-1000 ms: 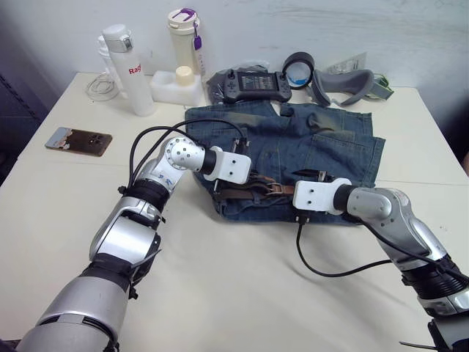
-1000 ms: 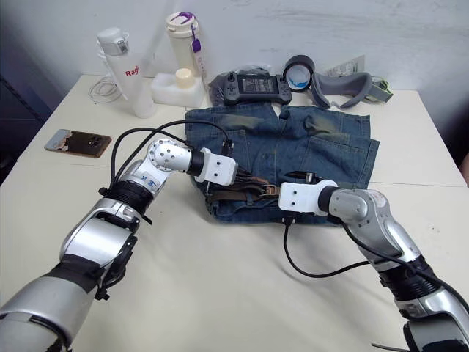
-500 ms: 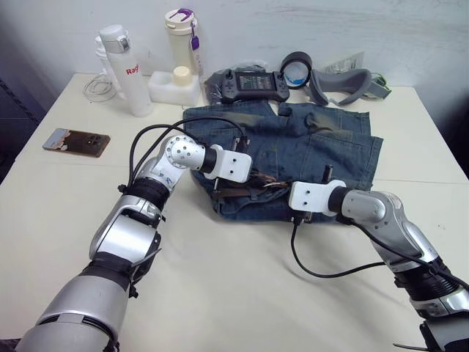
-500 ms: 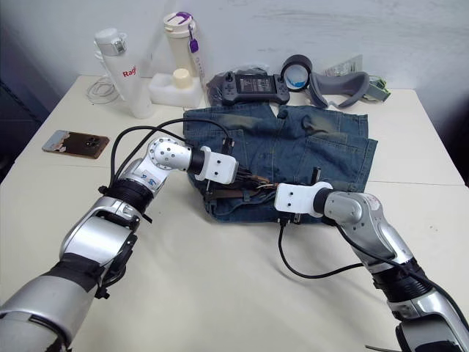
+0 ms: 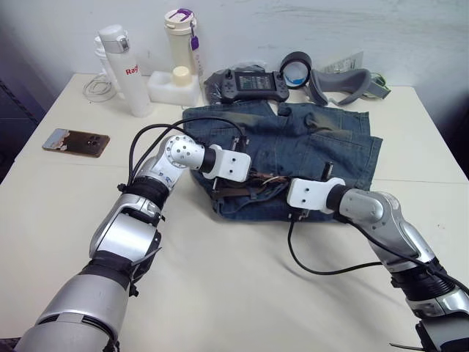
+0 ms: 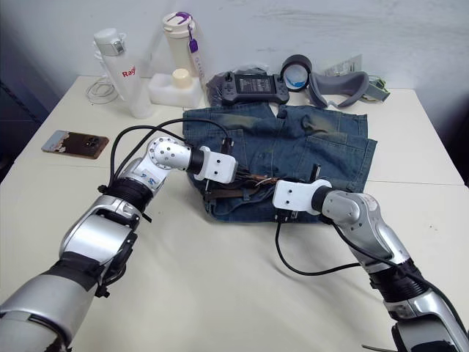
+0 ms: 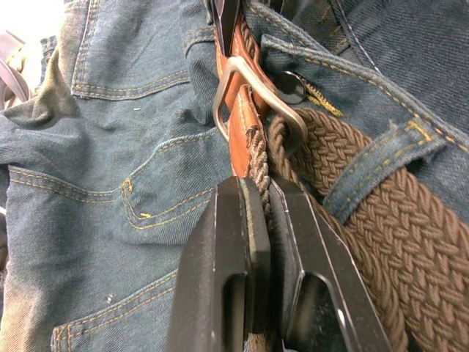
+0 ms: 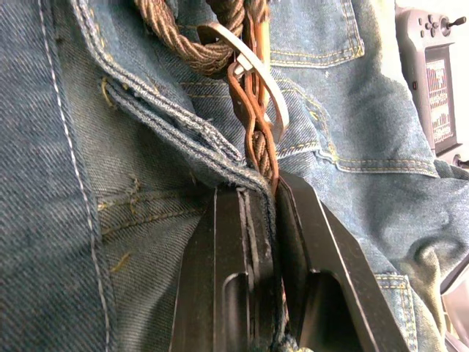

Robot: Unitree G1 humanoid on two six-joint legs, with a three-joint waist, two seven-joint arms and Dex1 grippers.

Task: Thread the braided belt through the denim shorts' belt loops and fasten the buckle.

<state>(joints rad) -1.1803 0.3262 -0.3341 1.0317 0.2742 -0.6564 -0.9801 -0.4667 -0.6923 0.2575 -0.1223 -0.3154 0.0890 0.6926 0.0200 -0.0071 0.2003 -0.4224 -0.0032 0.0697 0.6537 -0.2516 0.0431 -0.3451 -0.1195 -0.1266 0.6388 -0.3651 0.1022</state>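
Observation:
The denim shorts lie flat mid-table, waistband toward me. The braided belt runs along the waistband under a belt loop. Its copper-coloured buckle sits at the shorts' front, with the tan strap end passing through it. My left gripper is shut on the braided strap just behind the buckle. My right gripper comes from the opposite side. It is shut on the thin strap end beside the waistband edge, close to the buckle. The two grippers nearly meet.
Along the table's far edge stand two white bottles, a white box, a game controller, a tape roll and a grey padded band. A phone lies at the left.
My right gripper has slid left along the waistband toward the buckle and closed on the strap end. The left gripper keeps its hold in the same place.

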